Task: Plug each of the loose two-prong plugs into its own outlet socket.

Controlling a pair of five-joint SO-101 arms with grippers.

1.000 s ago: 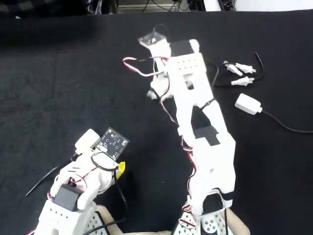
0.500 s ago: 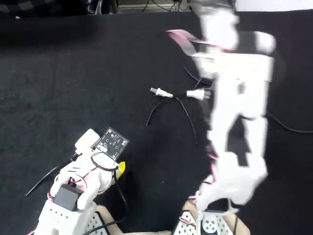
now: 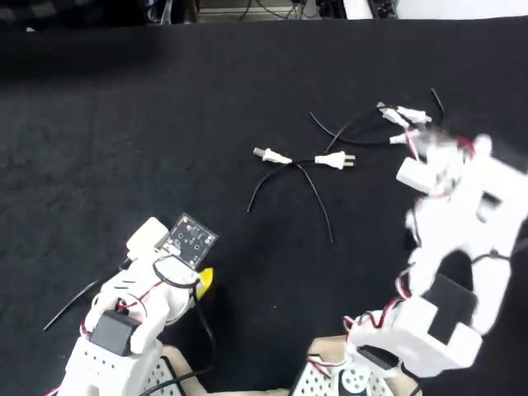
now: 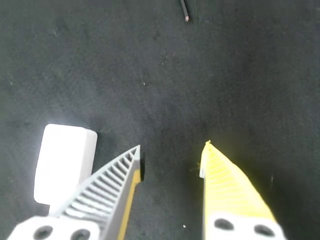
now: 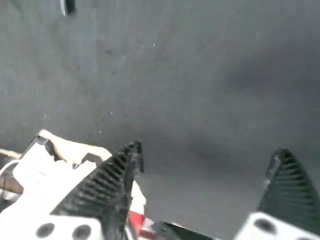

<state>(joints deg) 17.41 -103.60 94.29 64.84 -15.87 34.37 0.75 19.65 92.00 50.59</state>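
One white two-prong plug (image 3: pixel 270 155) and a second white plug (image 3: pixel 334 161) lie loose mid-surface, their thin black cords crossing. A cluster of further white plugs (image 3: pixel 403 115) sits at the far right, near a white rectangular outlet socket (image 3: pixel 410 174). The right pincer (image 5: pixel 205 160) gapes wide, empty, its arm just beside that socket. The left pincer (image 4: pixel 172 147) is likewise spread and empty, low over the black surface (image 3: pixel 124 124). The likely trouble is that the socket looks light: an unbraced push could slide it, and the crossed cords may drag the neighbouring plug.
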